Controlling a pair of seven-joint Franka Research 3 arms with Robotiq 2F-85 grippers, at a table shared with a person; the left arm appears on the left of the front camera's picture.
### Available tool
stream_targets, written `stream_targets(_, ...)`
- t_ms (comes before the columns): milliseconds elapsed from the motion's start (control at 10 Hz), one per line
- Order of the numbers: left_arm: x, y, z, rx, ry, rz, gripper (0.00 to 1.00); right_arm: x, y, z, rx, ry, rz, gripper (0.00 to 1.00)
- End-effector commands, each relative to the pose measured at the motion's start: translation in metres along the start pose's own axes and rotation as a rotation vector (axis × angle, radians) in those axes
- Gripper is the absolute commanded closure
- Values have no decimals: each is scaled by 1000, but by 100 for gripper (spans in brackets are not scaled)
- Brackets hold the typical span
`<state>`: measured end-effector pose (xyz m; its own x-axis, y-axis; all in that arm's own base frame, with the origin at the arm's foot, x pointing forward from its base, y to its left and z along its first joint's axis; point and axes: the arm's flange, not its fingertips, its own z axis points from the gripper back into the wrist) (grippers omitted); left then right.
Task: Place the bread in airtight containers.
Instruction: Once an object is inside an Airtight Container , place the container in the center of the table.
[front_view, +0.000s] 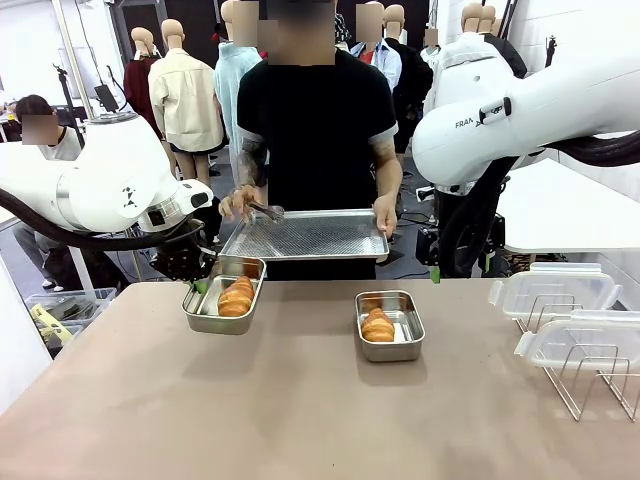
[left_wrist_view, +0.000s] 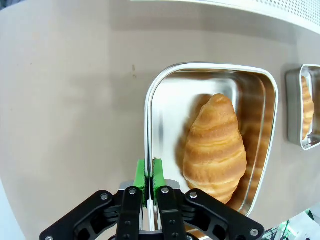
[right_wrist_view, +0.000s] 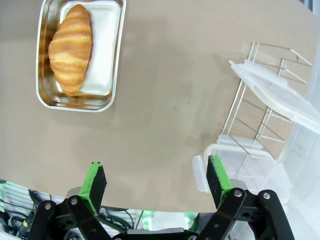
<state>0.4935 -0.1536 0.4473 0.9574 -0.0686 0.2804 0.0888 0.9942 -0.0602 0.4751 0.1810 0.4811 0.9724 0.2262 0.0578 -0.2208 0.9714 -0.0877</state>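
Observation:
Two airtight containers, small steel tins, stand on the brown table, each with one piece of bread in it. The left tin (front_view: 218, 322) holds a golden croissant (front_view: 237, 296). My left gripper (front_view: 200, 284) is shut on that tin's near-left rim. In the left wrist view the green pads of the left gripper (left_wrist_view: 149, 177) pinch the rim of the tin (left_wrist_view: 170, 110) beside the croissant (left_wrist_view: 215, 147). The right tin (front_view: 390, 352) holds the other croissant (front_view: 377, 325). My right gripper (right_wrist_view: 156, 180) hangs open above bare table, apart from that tin (right_wrist_view: 107, 45) and its croissant (right_wrist_view: 71, 47).
Across the table a person holds a large flat steel tray (front_view: 305, 235) with both hands, and tongs (front_view: 268, 210) in one of them. Two clear plastic lids (front_view: 555, 287) (front_view: 585, 340) rest on a wire rack (front_view: 590, 385) at the right edge.

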Motion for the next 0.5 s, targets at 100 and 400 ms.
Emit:
stream_targets(100,3,1,4,14,-9,-10,100,2,1,0,5,-1,-6,0)
stream_targets(400,0,0,0,0,0,0,100,2,1,0,5,-1,-6,0)
